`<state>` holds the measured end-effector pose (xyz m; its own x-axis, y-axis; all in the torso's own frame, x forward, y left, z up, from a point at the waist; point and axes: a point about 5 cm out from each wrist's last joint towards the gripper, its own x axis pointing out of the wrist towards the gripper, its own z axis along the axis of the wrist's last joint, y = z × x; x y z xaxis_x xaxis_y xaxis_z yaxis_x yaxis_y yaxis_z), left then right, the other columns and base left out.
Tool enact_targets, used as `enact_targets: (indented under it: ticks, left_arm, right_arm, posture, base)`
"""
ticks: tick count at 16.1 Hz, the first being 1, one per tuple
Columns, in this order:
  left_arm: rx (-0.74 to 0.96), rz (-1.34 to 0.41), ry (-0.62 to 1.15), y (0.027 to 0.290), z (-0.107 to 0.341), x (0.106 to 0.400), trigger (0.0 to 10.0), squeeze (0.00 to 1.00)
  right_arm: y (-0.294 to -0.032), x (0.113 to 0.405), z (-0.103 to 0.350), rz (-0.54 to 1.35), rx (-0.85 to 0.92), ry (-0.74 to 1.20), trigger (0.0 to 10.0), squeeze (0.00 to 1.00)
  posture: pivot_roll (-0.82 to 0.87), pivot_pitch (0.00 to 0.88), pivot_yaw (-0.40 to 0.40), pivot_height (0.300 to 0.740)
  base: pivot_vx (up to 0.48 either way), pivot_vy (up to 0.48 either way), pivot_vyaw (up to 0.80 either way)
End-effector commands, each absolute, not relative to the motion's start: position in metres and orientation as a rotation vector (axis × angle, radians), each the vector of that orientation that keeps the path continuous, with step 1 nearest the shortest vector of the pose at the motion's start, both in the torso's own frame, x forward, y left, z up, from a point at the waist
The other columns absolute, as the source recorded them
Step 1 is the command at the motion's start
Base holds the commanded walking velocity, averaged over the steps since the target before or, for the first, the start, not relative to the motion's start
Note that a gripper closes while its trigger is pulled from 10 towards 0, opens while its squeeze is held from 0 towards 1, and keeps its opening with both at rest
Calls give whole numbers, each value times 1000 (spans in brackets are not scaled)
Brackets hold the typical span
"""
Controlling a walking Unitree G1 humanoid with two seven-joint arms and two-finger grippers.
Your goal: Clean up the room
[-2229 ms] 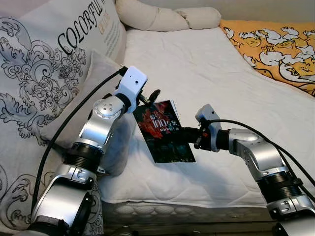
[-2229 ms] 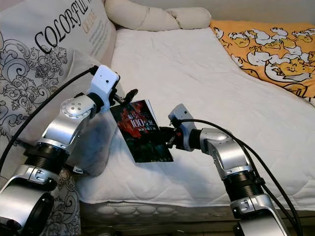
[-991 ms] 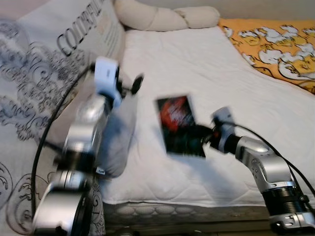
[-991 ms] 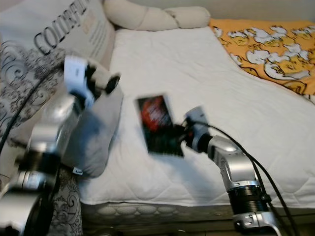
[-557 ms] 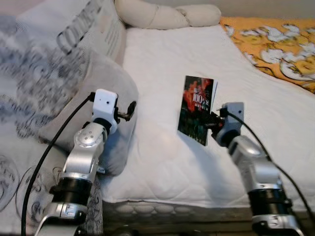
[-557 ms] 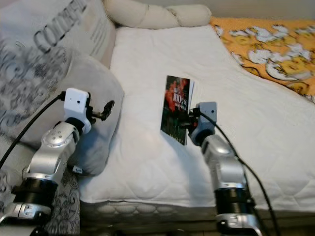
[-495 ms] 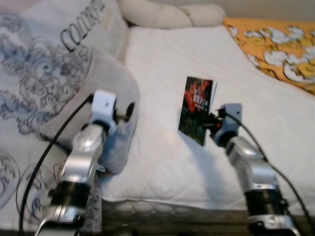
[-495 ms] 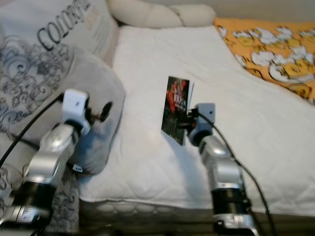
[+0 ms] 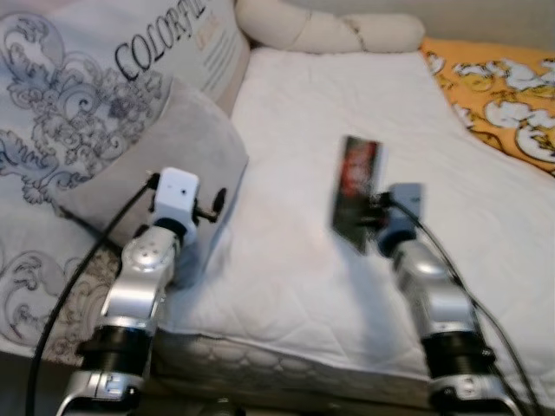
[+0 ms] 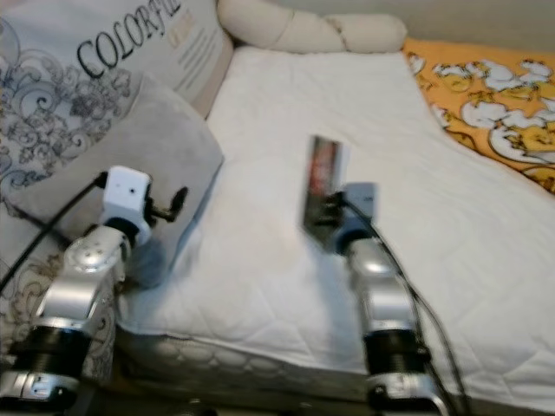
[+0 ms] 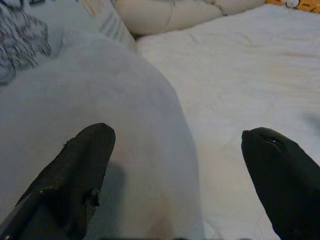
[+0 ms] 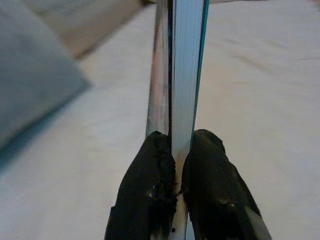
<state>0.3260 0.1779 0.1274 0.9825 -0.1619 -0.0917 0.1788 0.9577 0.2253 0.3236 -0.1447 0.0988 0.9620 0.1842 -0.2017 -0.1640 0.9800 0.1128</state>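
Note:
A thin book with a dark red cover stands upright, edge-on, above the white mattress. My right gripper is shut on its right edge; in the right wrist view the two black fingers pinch the white page block. My left gripper is open and holds nothing, hovering beside the grey pillow. In the left wrist view its fingertips spread wide over that grey pillow.
A large white pillow with black ornaments and lettering leans at the left. A cream bolster lies at the head of the bed. An orange patterned blanket covers the right side. The mattress's front edge is near.
The left gripper let go of the book and drew back to the grey pillow. The right gripper turned the book from cover-on to edge-on. The camera has shifted.

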Motion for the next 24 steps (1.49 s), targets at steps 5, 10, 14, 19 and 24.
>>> enact_targets:
  ticks: [5,10,14,19,24]
  left_arm:
    - [259,-181,74,181,129,325,10000,0]
    - [266,-284,73,176,128,319,10000,0]
    - [284,-523,85,169,135,307,10000,0]
    - [311,-838,242,169,131,270,10000,0]
    - [338,-962,378,180,127,239,10000,0]
  right_arm:
    - [-141,322,107,214,122,153,10000,0]
    - [-139,323,107,248,239,187,10000,0]
    - [-134,355,111,394,452,313,10000,0]
    - [-137,357,89,481,664,582,10000,0]
    - [-148,353,75,404,646,668,10000,0]
  posture:
    - [-5,0,2,740]
    - [-4,0,1,740]
    - [21,0,-13,740]
    - [84,0,-27,740]
    - [142,0,-42,740]
  base:
    - [0,0,0]
    - [0,0,0]
    - [0,0,0]
    - [0,0,0]
    - [0,0,0]
